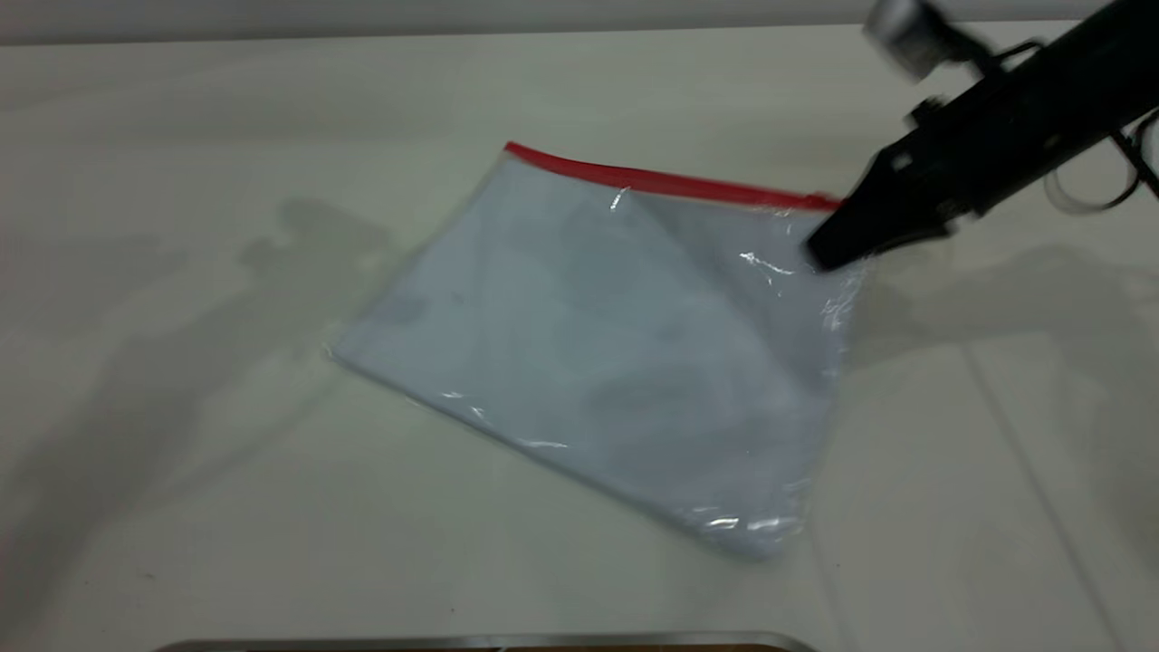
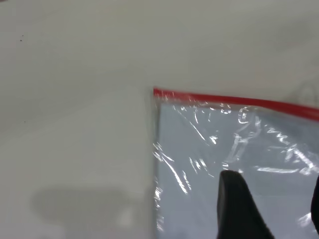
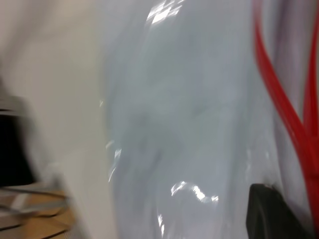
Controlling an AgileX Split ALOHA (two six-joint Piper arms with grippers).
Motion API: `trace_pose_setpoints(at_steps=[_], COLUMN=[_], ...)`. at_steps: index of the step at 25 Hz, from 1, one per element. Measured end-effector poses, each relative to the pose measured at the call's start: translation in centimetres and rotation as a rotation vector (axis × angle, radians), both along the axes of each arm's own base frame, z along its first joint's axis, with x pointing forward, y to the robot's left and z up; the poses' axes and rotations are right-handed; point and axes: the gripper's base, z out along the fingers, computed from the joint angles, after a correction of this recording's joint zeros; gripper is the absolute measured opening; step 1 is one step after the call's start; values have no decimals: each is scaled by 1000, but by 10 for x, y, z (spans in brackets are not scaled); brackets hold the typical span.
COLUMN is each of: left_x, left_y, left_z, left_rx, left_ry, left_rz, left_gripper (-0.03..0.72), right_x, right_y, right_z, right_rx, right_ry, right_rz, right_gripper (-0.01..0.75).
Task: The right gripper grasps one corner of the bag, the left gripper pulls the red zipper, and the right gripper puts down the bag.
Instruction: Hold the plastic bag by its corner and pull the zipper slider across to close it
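Observation:
The bag (image 1: 598,344) is a clear pouch with white paper inside, lying aslant on the table. The red zipper (image 1: 670,181) runs along its far edge. My right gripper (image 1: 819,254) comes in from the right and is shut on the corner of the bag at the red strip's right end, holding that side raised. In the right wrist view one finger (image 3: 271,214) presses the plastic beside the red zipper (image 3: 284,114). My left gripper (image 2: 273,199) is open above the bag (image 2: 209,199), near the red zipper's (image 2: 234,99) other end. It is out of the exterior view.
The pale table (image 1: 181,453) stretches all round the bag. A metal edge (image 1: 489,641) runs along the near side. The right arm's cable (image 1: 1123,181) loops at the far right. A wooden surface and a dark object (image 3: 15,149) show beyond the table in the right wrist view.

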Motion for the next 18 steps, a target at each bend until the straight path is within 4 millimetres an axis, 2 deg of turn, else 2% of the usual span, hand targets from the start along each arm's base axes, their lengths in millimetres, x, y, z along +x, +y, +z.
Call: trace_pose_setpoints(at_steps=[3, 4, 6, 8, 10, 12, 15, 18], left_x=[3, 5, 9, 15, 22, 28, 35, 42], left_y=[0, 0, -1, -5, -10, -16, -23, -32], left_z=[-8, -10, -13, -12, -8, -5, -7, -18], left_rx=[11, 14, 19, 24, 26, 29, 33, 40], left_ry=[8, 9, 5, -14, -42, -67, -82, -72], left_rz=[7, 10, 13, 0, -19, -38, -60, -84], left_gripper=[425, 425, 425, 425, 425, 425, 425, 425], right_x=[35, 46, 55, 49, 33, 17, 13, 27], right_y=[-18, -18, -3, 25, 54, 68, 57, 42], right_z=[22, 30, 41, 45, 44, 41, 39, 47], right_rx=[-26, -8, 45, 101, 127, 106, 13, -16], right_ry=[-93, -133, -193, -222, -186, -119, -74, -112], right_rz=[-162, -205, -190, -60, 116, 266, 318, 215], right_gripper=[34, 34, 34, 34, 34, 34, 34, 34])
